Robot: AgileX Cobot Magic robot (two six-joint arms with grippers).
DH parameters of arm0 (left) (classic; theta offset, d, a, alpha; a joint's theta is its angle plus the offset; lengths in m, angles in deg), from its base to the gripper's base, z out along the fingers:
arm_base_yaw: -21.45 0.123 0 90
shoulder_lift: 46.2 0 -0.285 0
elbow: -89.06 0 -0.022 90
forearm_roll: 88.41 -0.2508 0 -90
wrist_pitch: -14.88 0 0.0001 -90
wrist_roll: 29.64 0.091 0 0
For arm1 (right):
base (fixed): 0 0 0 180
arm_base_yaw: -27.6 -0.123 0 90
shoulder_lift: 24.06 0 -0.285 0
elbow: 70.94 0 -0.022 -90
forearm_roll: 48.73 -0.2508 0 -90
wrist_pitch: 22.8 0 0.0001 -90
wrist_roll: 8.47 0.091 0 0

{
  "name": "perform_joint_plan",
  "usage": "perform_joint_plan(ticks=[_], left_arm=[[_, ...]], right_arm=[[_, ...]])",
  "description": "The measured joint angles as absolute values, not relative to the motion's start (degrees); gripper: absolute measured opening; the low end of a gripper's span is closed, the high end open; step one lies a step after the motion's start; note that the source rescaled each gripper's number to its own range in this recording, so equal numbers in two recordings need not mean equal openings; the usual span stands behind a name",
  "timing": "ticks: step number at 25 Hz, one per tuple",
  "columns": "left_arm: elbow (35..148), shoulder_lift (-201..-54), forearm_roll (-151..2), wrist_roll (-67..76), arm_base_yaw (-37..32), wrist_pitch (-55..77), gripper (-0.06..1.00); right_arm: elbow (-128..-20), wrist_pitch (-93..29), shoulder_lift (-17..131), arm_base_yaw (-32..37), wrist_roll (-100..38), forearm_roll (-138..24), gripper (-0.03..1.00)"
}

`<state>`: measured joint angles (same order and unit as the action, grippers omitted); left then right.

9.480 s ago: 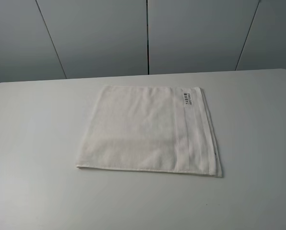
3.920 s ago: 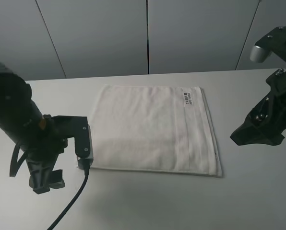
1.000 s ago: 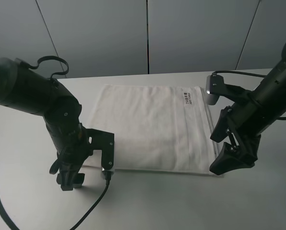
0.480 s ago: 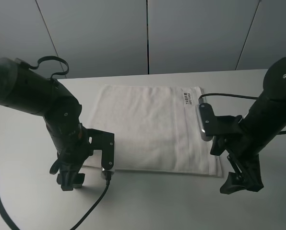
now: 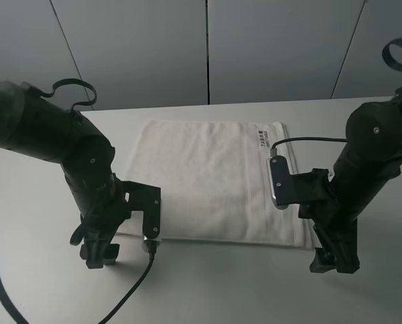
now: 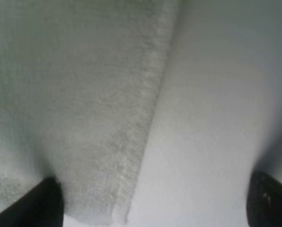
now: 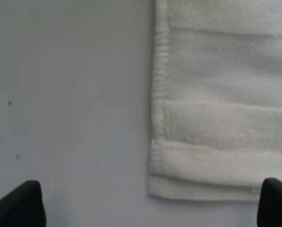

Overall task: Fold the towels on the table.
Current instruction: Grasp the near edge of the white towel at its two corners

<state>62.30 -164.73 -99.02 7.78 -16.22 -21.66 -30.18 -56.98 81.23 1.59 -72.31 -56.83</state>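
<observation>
1. At the near right corner of the towel (image 5: pixel 214 179), the right jaws have just dropped low, after hanging beside its right edge a second ago.
2. The left jaws have stayed at the near left corner.
3. Both pairs stand wide apart and hold nothing; the towel lies flat mid-tabletop (image 5: pixel 208 290).
4. Both near corners look ready for pinching, so the first fold can likely begin.

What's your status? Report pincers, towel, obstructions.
Left pincer open, over near left corner of towel. Right pincer open, over near right corner. Towel flat on table, not gripped. Nothing seen in the way.
</observation>
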Motion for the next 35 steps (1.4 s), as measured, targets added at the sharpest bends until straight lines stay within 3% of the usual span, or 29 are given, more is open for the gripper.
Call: perform_joint_plan(ticks=[10,35], left_arm=[[62.3,-164.73,-99.02,7.78,-16.22,-21.56,1.0],[62.3,-164.73,-99.02,7.78,-16.22,-21.56,1.0]], right_arm=[[-30.18,-55.73,82.15,-2.84,-68.7,-54.68,0.96],[-30.18,-52.01,84.75,-3.1,-64.6,-51.08,0.91]])
